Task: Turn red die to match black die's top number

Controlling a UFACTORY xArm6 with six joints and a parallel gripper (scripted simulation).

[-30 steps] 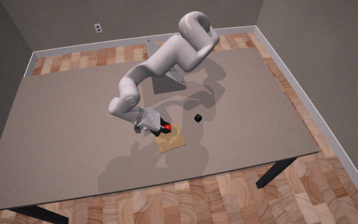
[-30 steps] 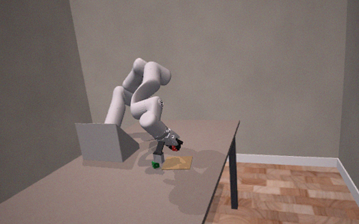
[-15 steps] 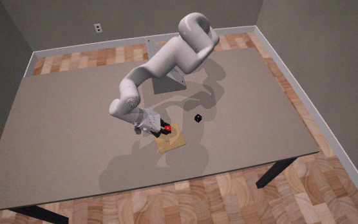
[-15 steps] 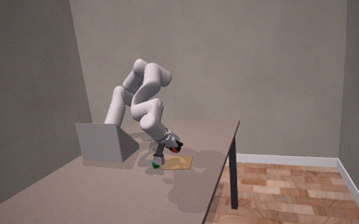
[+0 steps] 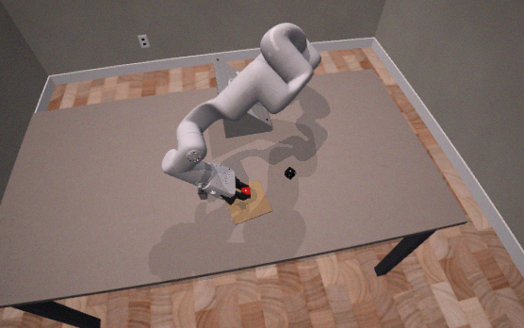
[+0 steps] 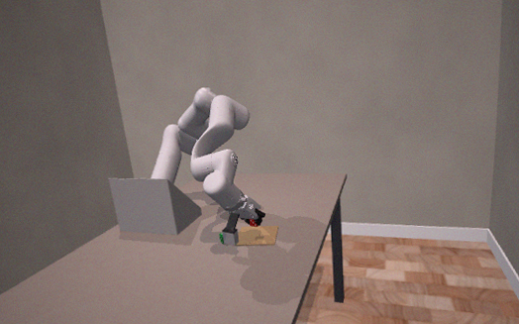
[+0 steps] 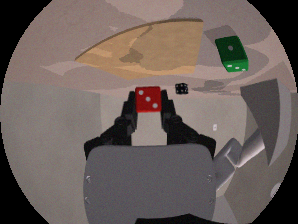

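My gripper (image 5: 245,190) (image 6: 254,221) (image 7: 148,98) is shut on the red die (image 5: 246,189) (image 6: 253,222) (image 7: 148,99) and holds it a little above the tan mat (image 5: 256,209) (image 6: 264,235) (image 7: 153,46), near the mat's back left corner. The gripper lies nearly level, tilted sideways. In the wrist view the die's near face shows three white pips. The black die (image 5: 289,172) (image 7: 181,87) sits on the bare table to the right of the mat; its top number is too small to read. A green die (image 6: 221,237) (image 7: 232,54) lies on the table beside the mat, under the wrist.
The grey wedge-shaped arm base (image 5: 245,118) (image 6: 146,207) stands at the back of the table (image 5: 94,188). The table's front edge and right edge are well away from the mat.
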